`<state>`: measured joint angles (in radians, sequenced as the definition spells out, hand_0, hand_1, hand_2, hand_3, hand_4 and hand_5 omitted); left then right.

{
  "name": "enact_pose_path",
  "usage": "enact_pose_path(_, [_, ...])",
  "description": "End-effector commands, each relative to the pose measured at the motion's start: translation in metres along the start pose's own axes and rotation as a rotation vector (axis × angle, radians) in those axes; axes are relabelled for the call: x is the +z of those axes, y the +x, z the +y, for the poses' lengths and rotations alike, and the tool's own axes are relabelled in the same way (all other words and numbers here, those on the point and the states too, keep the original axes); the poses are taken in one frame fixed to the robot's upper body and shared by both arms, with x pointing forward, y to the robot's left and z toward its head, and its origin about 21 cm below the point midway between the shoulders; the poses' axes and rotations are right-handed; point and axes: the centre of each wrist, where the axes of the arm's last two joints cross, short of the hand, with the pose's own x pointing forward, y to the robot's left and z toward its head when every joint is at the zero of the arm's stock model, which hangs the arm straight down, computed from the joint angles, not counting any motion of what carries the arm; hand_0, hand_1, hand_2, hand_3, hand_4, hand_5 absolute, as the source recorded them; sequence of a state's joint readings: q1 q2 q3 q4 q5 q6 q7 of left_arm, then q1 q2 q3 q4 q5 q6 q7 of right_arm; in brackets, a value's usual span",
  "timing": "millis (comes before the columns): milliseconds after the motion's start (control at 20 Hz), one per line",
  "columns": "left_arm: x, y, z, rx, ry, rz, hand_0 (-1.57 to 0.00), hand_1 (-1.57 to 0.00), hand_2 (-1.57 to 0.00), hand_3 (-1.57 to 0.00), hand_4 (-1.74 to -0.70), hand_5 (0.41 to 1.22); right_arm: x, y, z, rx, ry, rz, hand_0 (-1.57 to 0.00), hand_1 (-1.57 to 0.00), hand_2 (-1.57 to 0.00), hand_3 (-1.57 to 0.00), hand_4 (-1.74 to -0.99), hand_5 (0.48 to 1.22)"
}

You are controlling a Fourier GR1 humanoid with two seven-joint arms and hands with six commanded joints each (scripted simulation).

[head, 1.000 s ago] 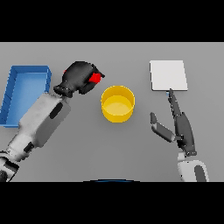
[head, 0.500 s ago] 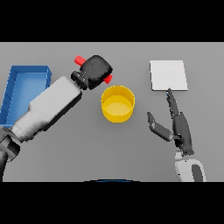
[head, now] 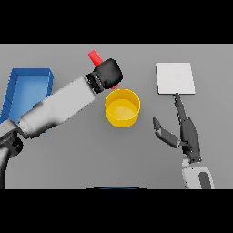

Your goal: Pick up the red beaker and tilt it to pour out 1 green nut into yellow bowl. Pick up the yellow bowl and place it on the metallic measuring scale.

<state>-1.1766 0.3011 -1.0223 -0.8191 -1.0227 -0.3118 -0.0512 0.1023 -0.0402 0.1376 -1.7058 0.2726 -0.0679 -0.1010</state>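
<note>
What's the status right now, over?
Left hand shut on beaker, beside bowl rim. Right hand open, idle near scale. Nothing blocking; blue tray far left.

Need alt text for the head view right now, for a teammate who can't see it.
The left hand grips the red beaker just behind the yellow bowl. The right hand rests open near the metallic scale; a blue tray sits far left.
</note>
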Motion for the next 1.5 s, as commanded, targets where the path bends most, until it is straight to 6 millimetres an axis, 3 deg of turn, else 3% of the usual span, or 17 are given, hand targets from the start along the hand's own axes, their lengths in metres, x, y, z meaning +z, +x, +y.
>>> enact_pose_path(0, [-0.002,0.004,0.004,-0.047,0.006,0.001,-1.57,-1.57,-1.57,-1.57,-1.73,1.22,0.0,0.003,0.004,-0.009,-0.005,-0.002,0.0,0.0,0.0,0.0,-1.179,0.635])
enact_pose_path(350, [-0.013,0.017,0.013,-0.346,0.002,-0.029,-1.57,-1.57,-1.57,-1.57,-1.73,1.221,-0.004,0.001,0.0,-0.002,-0.022,0.005,0.0,0.0,0.0,0.0,-1.162,0.627])
enact_pose_path(800, [-0.019,0.027,0.037,-0.56,-0.011,-0.054,-1.57,-1.57,-1.57,-1.57,-1.72,1.221,0.001,0.001,0.003,0.008,-0.027,-0.007,0.0,0.0,0.0,0.0,-1.154,0.635])
enact_pose_path(900, [-0.016,0.014,0.051,-0.593,-0.016,-0.055,-1.57,-1.57,-1.57,-1.57,-1.72,1.221,0.0,0.0,0.004,0.0,-0.027,-0.001,0.0,0.0,0.0,0.0,-1.153,0.636])
enact_pose_path(1100, [-0.002,-0.038,0.086,-0.629,0.021,0.087,-1.57,-1.57,-1.57,-1.57,-1.73,1.221,0.0,0.005,0.003,-0.011,-0.009,-0.036,0.0,0.0,0.0,0.0,-1.154,0.654])
enact_pose_path(1200, [0.013,-0.074,0.103,-0.57,0.059,0.167,-1.57,-1.57,-1.57,-1.18,-1.73,1.221,-0.001,0.004,0.002,0.009,-0.013,-0.027,0.0,0.0,0.0,0.0,-1.16,0.66])
enact_pose_path(1350, [0.038,-0.132,0.123,-0.349,0.112,0.345,-1.57,-1.57,-1.57,-1.37,-1.73,1.221,-0.001,0.0,0.007,-0.01,0.001,-0.034,0.0,0.0,0.0,0.0,-1.16,0.661])
enact_pose_path(1450, [0.059,-0.168,0.121,-0.093,0.172,0.435,-1.57,-1.57,-1.57,-1.44,-1.73,1.221,-0.003,0.0,0.008,0.005,-0.004,-0.03,0.0,0.0,0.0,0.0,-1.152,0.652])
